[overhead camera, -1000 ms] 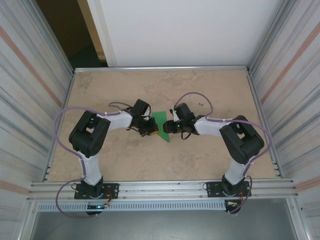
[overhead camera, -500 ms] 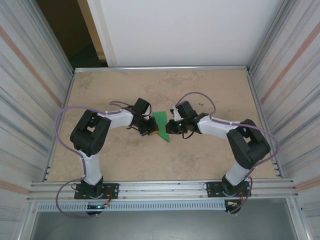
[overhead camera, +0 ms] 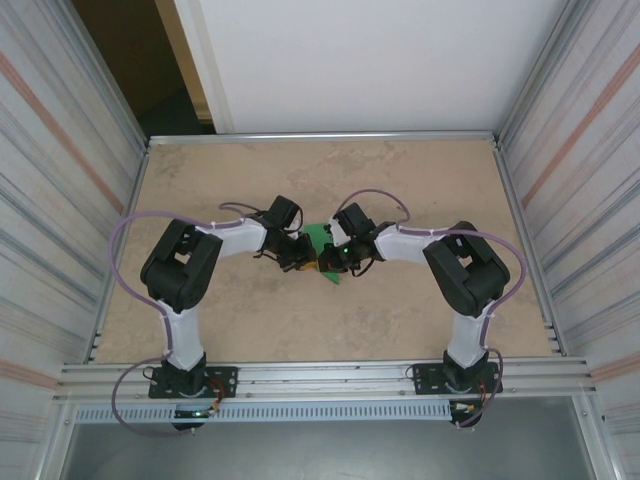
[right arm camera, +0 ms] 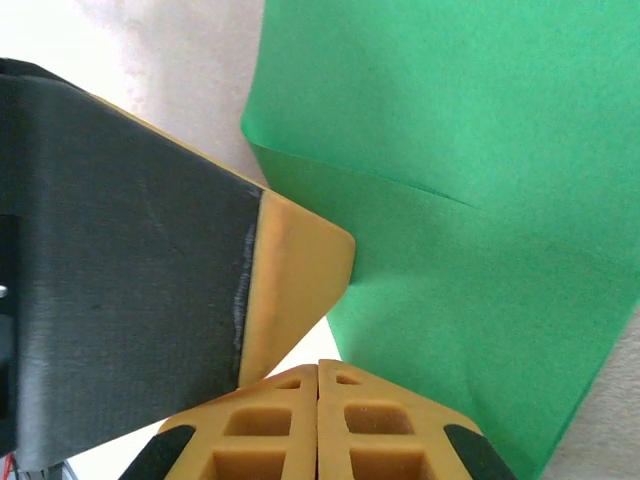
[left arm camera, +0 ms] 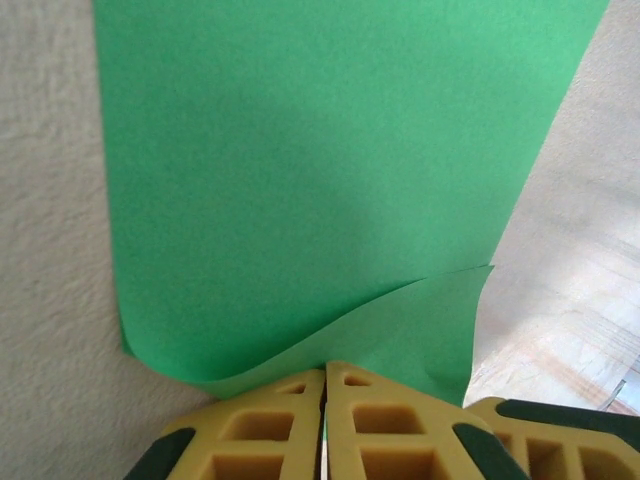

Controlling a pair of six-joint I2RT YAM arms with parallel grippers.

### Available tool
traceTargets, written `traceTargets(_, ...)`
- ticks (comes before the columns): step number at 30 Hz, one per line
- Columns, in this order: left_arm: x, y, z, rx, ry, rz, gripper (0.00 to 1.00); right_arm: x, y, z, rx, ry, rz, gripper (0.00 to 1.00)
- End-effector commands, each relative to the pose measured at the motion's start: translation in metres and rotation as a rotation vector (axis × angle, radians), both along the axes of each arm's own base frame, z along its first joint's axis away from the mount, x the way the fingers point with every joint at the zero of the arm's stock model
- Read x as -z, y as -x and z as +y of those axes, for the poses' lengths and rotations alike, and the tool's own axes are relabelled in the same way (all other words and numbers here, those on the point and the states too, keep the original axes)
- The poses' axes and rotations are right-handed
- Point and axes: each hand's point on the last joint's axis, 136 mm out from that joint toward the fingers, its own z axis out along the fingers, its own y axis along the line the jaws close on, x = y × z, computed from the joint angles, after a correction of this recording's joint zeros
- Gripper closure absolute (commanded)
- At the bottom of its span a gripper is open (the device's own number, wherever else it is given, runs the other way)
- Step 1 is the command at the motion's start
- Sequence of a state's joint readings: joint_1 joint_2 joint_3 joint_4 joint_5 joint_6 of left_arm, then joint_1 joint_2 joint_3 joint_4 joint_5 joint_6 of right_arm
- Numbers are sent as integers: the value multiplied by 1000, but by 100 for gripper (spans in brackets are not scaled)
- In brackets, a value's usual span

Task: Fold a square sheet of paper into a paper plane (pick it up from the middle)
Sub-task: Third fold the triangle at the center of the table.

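The green sheet of paper (overhead camera: 320, 236) lies mid-table, folded, with one flap curling up. In the left wrist view the paper (left arm camera: 300, 150) spreads above my left gripper (left arm camera: 325, 372), whose jaws are shut on the curled lower edge. From above, the left gripper (overhead camera: 306, 264) sits at the paper's near left corner. My right gripper (overhead camera: 331, 262) is close beside it. In the right wrist view the right gripper (right arm camera: 318, 368) is shut, with the paper (right arm camera: 480, 150) running past its right finger. One of the left arm's fingers (right arm camera: 300, 260) nearly touches the right gripper's tips.
The tan table (overhead camera: 250, 310) is boxed in by ribbed metal walls (overhead camera: 60, 200) on both sides, a white panel (overhead camera: 370, 60) at the back, and an aluminium rail (overhead camera: 320, 378) at the near edge. Both arms' purple cables loop above the tabletop.
My right gripper has slid left across the paper's near edge until it almost meets the left gripper. The left arm and the paper have barely moved.
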State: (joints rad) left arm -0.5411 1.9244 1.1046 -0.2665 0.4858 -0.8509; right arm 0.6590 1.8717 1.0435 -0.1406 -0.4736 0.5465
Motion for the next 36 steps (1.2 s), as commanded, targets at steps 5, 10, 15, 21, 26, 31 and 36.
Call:
traceTargets(5, 63, 33, 42, -19, -242, 140, 91, 20, 13, -11, -9, 30, 72, 95)
traceTargets(10, 65, 34, 43, -21, -249, 147, 91, 29, 18, -15, -14, 25, 112, 95)
traceTargets(15, 68, 35, 48, -19, -276, 154, 91, 33, 24, -20, -20, 20, 133, 95)
traceTargets(21, 76, 38, 56, -21, -304, 174, 92, 33, 47, -41, -33, 27, 139, 94)
traceTargets(26, 76, 37, 55, -20, -296, 175, 92, 33, 67, -64, -17, 34, 140, 93)
traceTargets(31, 71, 34, 49, -14, -269, 164, 92, 12, 65, -73, 14, 12, 75, 93)
traceTargets(36, 63, 31, 42, -6, -247, 146, 92, -31, 43, -49, 9, -49, -55, 92)
